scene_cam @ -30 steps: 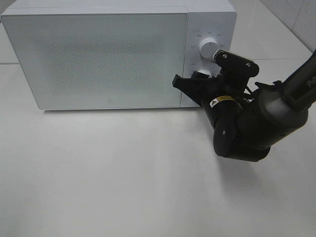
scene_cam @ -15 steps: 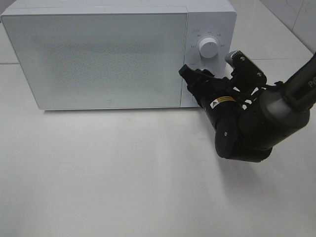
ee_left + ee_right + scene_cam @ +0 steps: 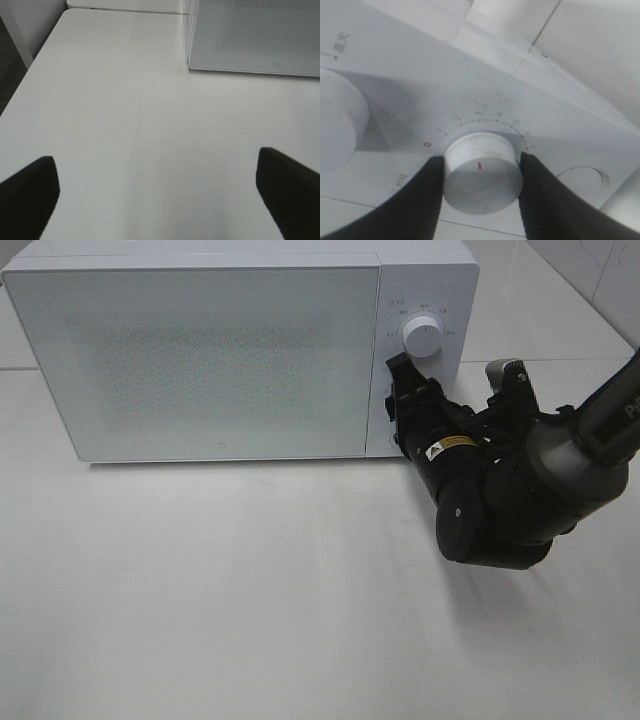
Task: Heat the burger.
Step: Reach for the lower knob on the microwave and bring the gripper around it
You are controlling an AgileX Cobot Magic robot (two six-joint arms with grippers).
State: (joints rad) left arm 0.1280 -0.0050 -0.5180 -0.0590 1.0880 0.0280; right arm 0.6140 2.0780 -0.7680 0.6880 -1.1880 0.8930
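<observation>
Around microwave dial (image 3: 482, 175), apparently: right hand (image 3: 482, 162)

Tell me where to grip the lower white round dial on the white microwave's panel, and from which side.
Grip the lower white round dial by its cylindrical rim, one finger on each opposite side, coming straight at the white microwave panel along the dial's axis. It juts out as a short flat-faced drum, so only the rim gives purchase for turning. The right gripper sits on it that way.
</observation>
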